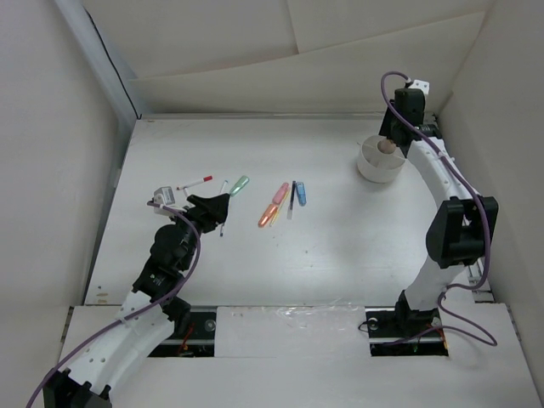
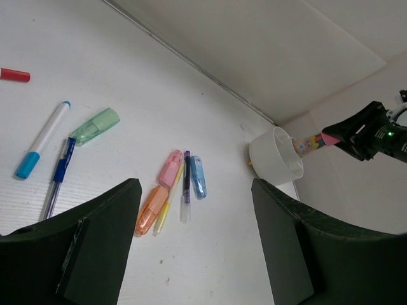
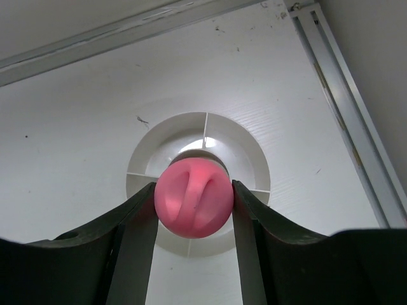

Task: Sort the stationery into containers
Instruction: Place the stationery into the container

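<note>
**Top view.** The right claw (image 1: pixel 387 143) hung directly over the white cup (image 1: pixel 378 163) at the far right of the surface (image 1: pixel 340 272). The left claw (image 1: pixel 217 208) hung high by the left scatter: a white pen with red tip (image 1: pixel 197 182) and a green highlighter (image 1: pixel 240 184). The middle cluster lay well apart from the cup: pink and orange highlighters (image 1: pixel 274 206), a thin dark pen (image 1: pixel 291 201) and a blue highlighter (image 1: pixel 300 195).

**Left wrist.** The left claw was spread wide and held nothing. It was likely readied for a pick from the loose pieces ahead. A blue-capped marker (image 2: pixel 44 140) and a blue pen (image 2: pixel 60 175) lay just beside the green highlighter. Across the surface, the pink-capped item (image 2: pixel 315 141) slanted from the right claw down to the cup's mouth, its lower end hidden behind the rim.

**Right wrist.** The right claw was clamped on the pink-capped item, one finger on each side and the cap end toward the camera. The cup's dividers showed below. The item sat over the hub where they met, so I could not tell which compartment it was meant for. Holding it end-down above the opening probably served to let it drop in standing.
</note>
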`<state>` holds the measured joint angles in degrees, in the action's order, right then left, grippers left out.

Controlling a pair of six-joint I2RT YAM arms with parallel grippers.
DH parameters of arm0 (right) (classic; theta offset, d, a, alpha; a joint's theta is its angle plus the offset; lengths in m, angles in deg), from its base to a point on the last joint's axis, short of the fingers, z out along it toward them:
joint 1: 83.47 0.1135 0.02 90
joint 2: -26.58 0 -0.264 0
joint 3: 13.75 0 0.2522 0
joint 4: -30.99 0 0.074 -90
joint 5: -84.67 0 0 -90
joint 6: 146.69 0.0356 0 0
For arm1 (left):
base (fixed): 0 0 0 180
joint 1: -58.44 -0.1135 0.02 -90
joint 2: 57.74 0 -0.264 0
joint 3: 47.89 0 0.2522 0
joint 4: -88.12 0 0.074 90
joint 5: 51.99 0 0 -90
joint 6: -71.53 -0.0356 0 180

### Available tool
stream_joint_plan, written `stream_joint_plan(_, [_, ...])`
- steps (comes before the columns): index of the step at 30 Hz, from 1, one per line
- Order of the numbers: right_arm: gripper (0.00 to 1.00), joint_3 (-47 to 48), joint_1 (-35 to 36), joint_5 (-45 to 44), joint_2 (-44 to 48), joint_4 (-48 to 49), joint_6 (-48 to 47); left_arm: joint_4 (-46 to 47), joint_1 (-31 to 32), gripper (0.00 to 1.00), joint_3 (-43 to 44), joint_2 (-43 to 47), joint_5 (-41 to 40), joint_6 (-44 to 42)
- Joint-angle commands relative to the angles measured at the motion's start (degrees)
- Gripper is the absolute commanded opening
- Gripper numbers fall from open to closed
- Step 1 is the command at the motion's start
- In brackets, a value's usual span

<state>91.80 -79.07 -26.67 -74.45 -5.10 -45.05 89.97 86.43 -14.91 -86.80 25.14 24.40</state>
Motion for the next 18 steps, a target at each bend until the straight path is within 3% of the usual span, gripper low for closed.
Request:
stream_joint_plan(1, [0.21, -0.2, -0.7, 0.8, 0.2, 3.3, 0.9, 2.9, -0.2, 0.67, -0.2, 0.1, 0.5, -0.7])
stream_joint_plan(4, [0.29, -0.2, -0.7, 1.3, 0.2, 3.3, 0.9, 2.9, -0.2, 0.67, -0.2, 0.1, 0.5, -0.7])
stream_joint_plan(5, [0.43, -0.2, -0.7, 1.3, 0.2, 3.3, 0.9, 2.9, -0.2, 0.67, -0.2, 0.1, 0.5, -0.7])
stream_joint_plan(9, [0.65, -0.2, -0.7, 1.8, 0.2, 3.3, 0.9, 2.9, -0.2, 0.67, -0.2, 0.1, 0.5, -0.7])
stream_joint_plan(12, [0.72, 0.3, -0.7, 2.4, 1.0, 3.3, 0.9, 2.9, -0.2, 0.67, -0.2, 0.1, 0.5, -0.7])
stream_joint_plan(18, [0.73, 0.3, 0.9, 3.0, 4.2, 3.3, 0.9, 2.9, -0.2, 0.67, -0.2, 0.1, 1.0, -0.7])
